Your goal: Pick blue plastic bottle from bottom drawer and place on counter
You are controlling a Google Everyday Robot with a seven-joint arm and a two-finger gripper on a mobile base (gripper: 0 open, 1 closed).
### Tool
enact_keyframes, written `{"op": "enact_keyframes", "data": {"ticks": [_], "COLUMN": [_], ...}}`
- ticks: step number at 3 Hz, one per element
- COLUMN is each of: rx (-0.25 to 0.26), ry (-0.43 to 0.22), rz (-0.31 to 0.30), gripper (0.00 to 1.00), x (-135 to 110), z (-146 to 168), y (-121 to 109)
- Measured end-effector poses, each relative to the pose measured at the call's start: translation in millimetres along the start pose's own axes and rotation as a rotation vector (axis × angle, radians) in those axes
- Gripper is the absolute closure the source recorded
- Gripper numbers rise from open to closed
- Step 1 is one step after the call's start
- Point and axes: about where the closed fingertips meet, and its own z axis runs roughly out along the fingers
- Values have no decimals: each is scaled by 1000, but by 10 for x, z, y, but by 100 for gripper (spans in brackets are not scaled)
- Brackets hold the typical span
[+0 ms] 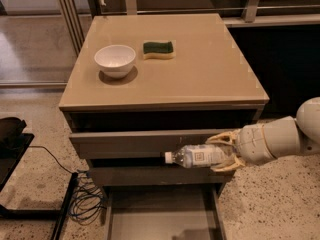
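The blue plastic bottle (197, 156) is clear with a white cap and white label. It lies sideways, cap pointing left, in front of the top drawer front's lower edge. My gripper (225, 152) comes in from the right and is shut on the bottle's base end, with one yellowish finger above and one below. The bottom drawer (160, 219) is pulled open below and its flat inside shows nothing in it. The counter (200, 69) is the glossy tan top of the cabinet, above the bottle.
A white bowl (115, 60) and a green-and-yellow sponge (158, 49) sit on the counter's back left. Black cables (82, 201) and a dark stand (15, 149) lie on the speckled floor left of the cabinet. A dark wall stands to the right.
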Motion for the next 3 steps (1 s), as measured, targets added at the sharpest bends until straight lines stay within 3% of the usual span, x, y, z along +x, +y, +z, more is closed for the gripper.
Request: {"op": "enact_keyframes", "data": {"ticks": [1,2,3], "rx": [-10,67,67], "ry": [28,27,27], "rz": [-18,-54,-54], "gripper": [100,100,100], "x": [-142,-389,-389], "z": [-330,-822,-821], "y": [-202,-388,-388]}}
